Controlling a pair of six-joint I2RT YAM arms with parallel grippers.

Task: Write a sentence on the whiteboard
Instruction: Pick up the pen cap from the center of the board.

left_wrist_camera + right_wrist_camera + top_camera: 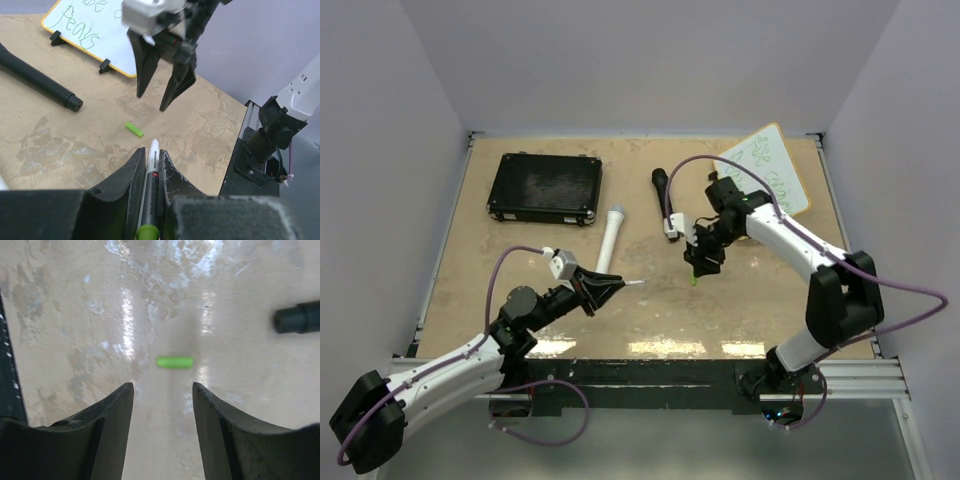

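Beyond the right end effector (700, 268), untouched, the tilted whiteboard (772, 158).

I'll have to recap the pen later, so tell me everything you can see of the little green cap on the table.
The green cap is a short, bright green cylinder, plastic by its look. It lies on its side, loose on the tan table. Nothing touches it: the right gripper hangs above it with open fingers, apart from it.

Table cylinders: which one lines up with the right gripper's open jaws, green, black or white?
The short bright-green plastic cap, centred just ahead of the right gripper. The long black tube lies to one side; the white tube is farther away.
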